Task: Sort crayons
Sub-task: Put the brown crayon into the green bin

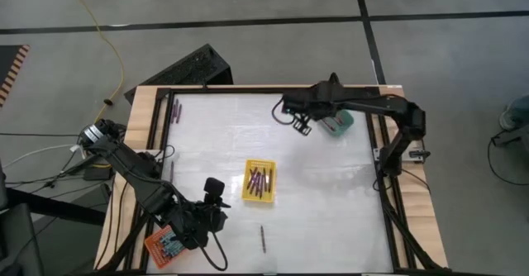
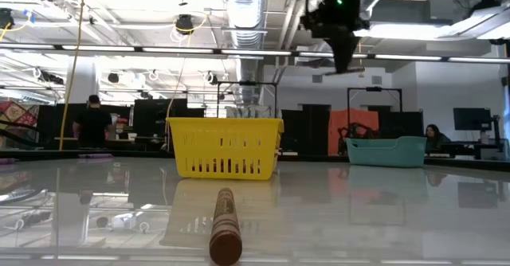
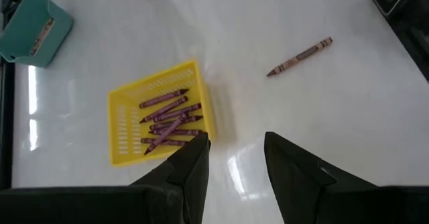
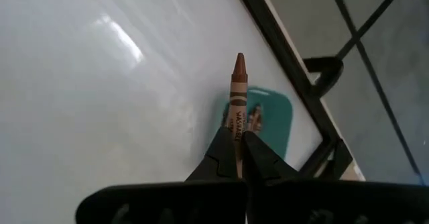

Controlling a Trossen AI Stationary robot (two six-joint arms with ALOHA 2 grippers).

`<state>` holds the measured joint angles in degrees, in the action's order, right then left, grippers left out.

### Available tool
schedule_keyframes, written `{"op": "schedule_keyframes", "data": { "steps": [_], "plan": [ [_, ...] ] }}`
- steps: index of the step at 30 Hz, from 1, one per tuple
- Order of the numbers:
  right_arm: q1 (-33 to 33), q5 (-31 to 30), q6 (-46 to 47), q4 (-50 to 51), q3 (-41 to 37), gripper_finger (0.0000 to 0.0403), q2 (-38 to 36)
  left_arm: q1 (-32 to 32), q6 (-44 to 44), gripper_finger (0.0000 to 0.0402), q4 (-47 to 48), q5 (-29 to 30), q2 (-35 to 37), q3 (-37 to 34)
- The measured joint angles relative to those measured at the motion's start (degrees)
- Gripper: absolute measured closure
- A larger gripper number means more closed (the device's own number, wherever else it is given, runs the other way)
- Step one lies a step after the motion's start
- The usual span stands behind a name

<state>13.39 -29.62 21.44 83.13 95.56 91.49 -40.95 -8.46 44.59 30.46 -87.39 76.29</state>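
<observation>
Sorting looks mid-way, my read. Yellow tray [image 1: 260,182] sits near the middle of the surface [image 1: 331,218] and holds a bunch of purple crayons [image 3: 169,120], so that colour is mostly filed. Teal tray [image 1: 341,123] sits near the far right corner; wrist view shows something lying inside, can't tell how many. Orange tray [image 1: 164,244] sits off the near left corner, under the left arm; contents not readable.

Left to do, from what shows: one loose crayon [image 1: 263,238] lying on the surface near the near edge, between the yellow tray and that edge, plus a couple of purple sticks [image 1: 176,107] along the far left edge.

Right claw [image 4: 235,147] is clamped shut on a brownish-red crayon [image 4: 237,93], tip sticking out past the fingers. It hangs above the surface just beside the teal tray, not over it yet. Drop there looks like the next step.

Left claw [image 3: 231,153] hovers over the near left part of the surface, fingers apart, nothing between them. Loose crayon lies ahead of it, well apart; the yellow tray lies closer.
</observation>
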Motion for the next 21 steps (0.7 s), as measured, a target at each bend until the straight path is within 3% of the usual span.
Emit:
{"op": "schedule_keyframes", "data": {
  "steps": [12, 21],
  "plan": [
    [11.28, 8.24, -3.98, -15.14, -22.96, 0.0403, -13.79, 0.0, -1.32, 0.0268, -1.68, 0.0, -0.02, 0.0],
    [17.12, 9.02, -6.52, -21.06, -30.95, 0.0403, -19.9, 0.08, -1.01, 0.0268, -2.13, 0.27, -0.02, 0.0]
  ]
}}
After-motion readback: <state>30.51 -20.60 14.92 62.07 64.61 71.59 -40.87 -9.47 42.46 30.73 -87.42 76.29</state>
